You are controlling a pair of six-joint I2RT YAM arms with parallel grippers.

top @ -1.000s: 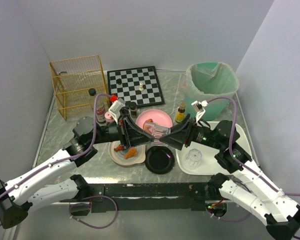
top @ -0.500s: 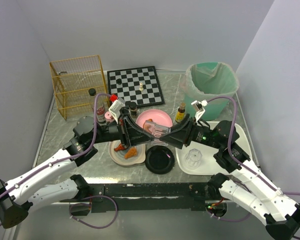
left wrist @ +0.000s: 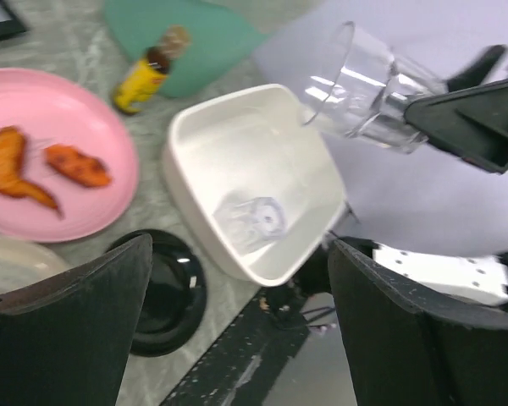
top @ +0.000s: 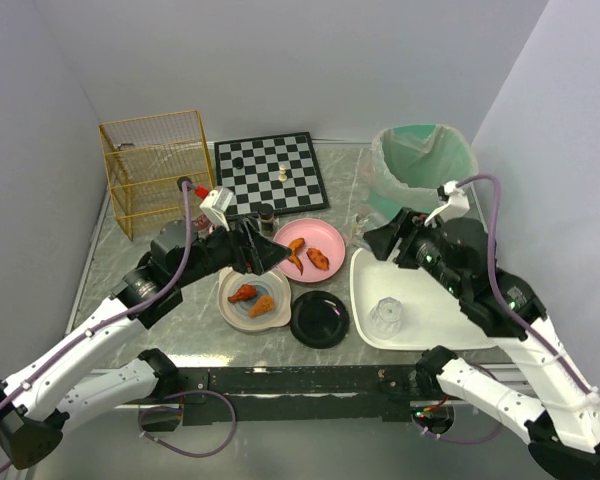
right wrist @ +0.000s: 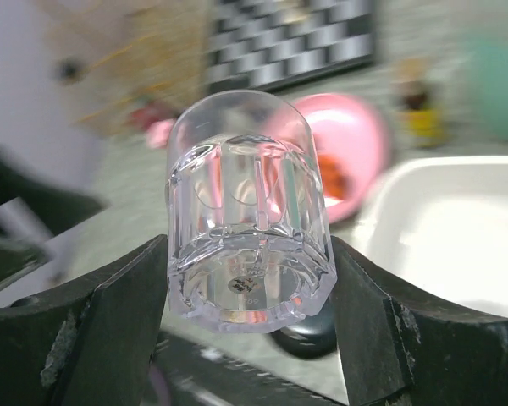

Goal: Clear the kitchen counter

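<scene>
Grey-green marble desk (top: pixel 195 335) with pale veins carries all the things and fills the floor of the walled booth.

The right arm's fingers (right wrist: pixel 247 279) are closed on a clear glass (right wrist: pixel 247 211), one finger on each side of its thick base, with the mouth pointing away from the wrist. The glass is held in the air over the far left corner of a white tray (top: pixel 450 320), between a pink plate (top: pixel 325 235) and a green bin (top: pixel 425 165).

The left arm's fingers (left wrist: pixel 241 279) are spread wide with nothing between them. They hang over the middle of the desk, just beside the pink plate.

The tray lies toward the near right corner, and a second glass (top: pixel 387 315) stands on it. Two pieces of fried chicken (top: pixel 318 258) lie on the pink plate. Two more pieces (top: pixel 243 293) lie on a pale plate (top: pixel 232 310) nearer the front edge. A black saucer (top: pixel 320 320) sits between the pale plate and the tray.

A small bottle (left wrist: pixel 148 72) with a yellow label stands just beyond the pink plate. A chessboard (top: pixel 270 170) lies at the far edge. A yellow wire basket (top: pixel 150 170) stands in the far left corner, and the bin stands in the far right corner.
</scene>
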